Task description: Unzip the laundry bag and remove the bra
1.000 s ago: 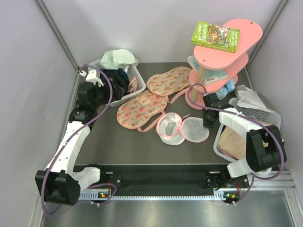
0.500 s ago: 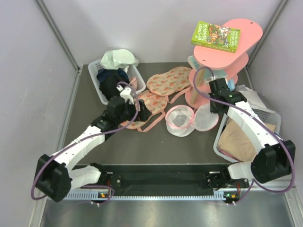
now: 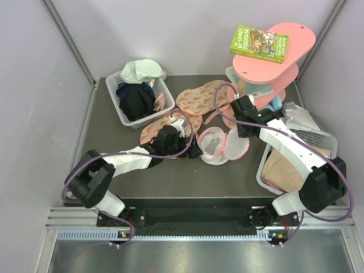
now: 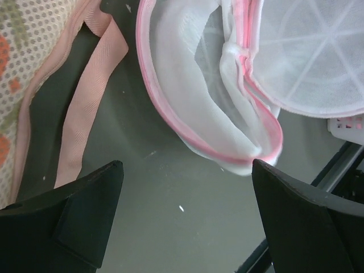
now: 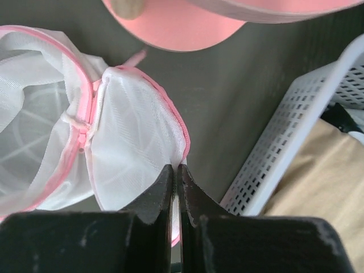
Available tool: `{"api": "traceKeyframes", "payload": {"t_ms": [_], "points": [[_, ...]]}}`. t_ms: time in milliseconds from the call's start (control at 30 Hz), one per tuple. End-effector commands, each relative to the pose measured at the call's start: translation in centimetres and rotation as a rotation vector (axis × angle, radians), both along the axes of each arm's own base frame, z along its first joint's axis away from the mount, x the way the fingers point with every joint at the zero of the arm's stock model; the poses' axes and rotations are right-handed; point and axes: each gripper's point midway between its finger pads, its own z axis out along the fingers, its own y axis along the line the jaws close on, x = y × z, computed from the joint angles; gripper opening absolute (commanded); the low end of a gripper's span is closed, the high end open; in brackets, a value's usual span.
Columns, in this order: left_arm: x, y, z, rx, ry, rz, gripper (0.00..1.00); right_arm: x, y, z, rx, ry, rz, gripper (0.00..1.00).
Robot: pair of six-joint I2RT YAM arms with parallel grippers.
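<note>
Wide open, the left gripper (image 4: 185, 170) hovers just left of the laundry bag (image 3: 219, 145), which sits mid-table, unzipped and looking empty. If it closes carelessly, it grabs mesh or the pink strap (image 4: 91, 96) alongside. The right gripper (image 5: 175, 170) is clenched on the bag's far-right rim, a thin pinch that could slip, and far left the bra (image 3: 134, 105) appears to lie in the basket (image 3: 116, 101).

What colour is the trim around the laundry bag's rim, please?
Pink, around the white mesh laundry bag; clearest in the left wrist view.
</note>
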Motion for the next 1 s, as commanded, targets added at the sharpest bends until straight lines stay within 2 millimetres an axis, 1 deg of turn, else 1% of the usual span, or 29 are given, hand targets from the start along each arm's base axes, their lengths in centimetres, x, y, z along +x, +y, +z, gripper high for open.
{"api": "traceKeyframes", "payload": {"t_ms": [0, 33, 100, 300, 333, 467, 533, 567, 600, 733, 767, 800, 867, 933, 967], "points": [[1.6, -2.8, 2.0, -0.093, -0.064, -0.037, 0.98, 1.6, 2.4, 0.7, 0.034, -0.048, -0.014, 0.01], [1.7, -3.0, 1.6, -0.092, -0.056, -0.039, 0.98, 1.8, 3.0, 0.5, 0.034, -0.045, -0.006, 0.01], [1.7, -3.5, 1.6, -0.105, -0.061, -0.049, 0.97, 2.0, 3.6, 0.4, 0.042, -0.047, -0.006, 0.02], [1.6, -5.2, 1.3, -0.125, -0.065, -0.09, 0.94, 3.2, 6.3, 1.7, 0.098, -0.096, 0.014, 0.08], [1.4, -5.4, 0.8, -0.12, -0.058, -0.098, 0.94, 3.1, 6.9, 1.9, 0.108, -0.103, 0.024, 0.08], [1.3, -6.1, 0.6, -0.123, -0.062, -0.11, 0.94, 3.4, 9.4, 2.6, 0.211, -0.134, 0.064, 0.1], [1.5, -6.1, 0.6, -0.124, -0.068, -0.101, 0.94, 3.5, 10.7, 2.8, 0.265, -0.148, 0.089, 0.11], [1.5, -6.0, 0.6, -0.121, -0.068, -0.097, 0.94, 3.3, 11.4, 2.6, 0.301, -0.134, 0.11, 0.11], [1.6, -5.9, 0.9, -0.123, -0.075, -0.092, 0.94, 3.0, 11.7, 2.1, 0.315, -0.123, 0.12, 0.11], [1.5, -5.5, 1.8, -0.129, -0.104, -0.081, 0.96, 2.8, 13.3, 1.6, 0.379, -0.114, 0.144, 0.13], [1.5, -5.3, 1.8, -0.129, -0.107, -0.078, 0.97, 2.6, 13.5, 1.3, 0.383, -0.11, 0.147, 0.14], [1.4, -5.2, 2.3, -0.135, -0.116, -0.076, 0.97, 2.6, 13.8, 1.4, 0.389, -0.114, 0.155, 0.16], [1.3, -4.7, 2.2, -0.122, -0.116, -0.062, 0.98, 2.4, 14.4, 1.2, 0.404, -0.108, 0.165, 0.18], [1.3, -4.2, 2.9, -0.117, -0.131, -0.049, 0.99, 2.1, 15.3, 1.2, 0.427, -0.105, 0.185, 0.23], [1.0, -3.7, 2.5, -0.095, -0.119, -0.041, 0.99, 1.9, 15.5, 0.9, 0.432, -0.097, 0.191, 0.24]]}}
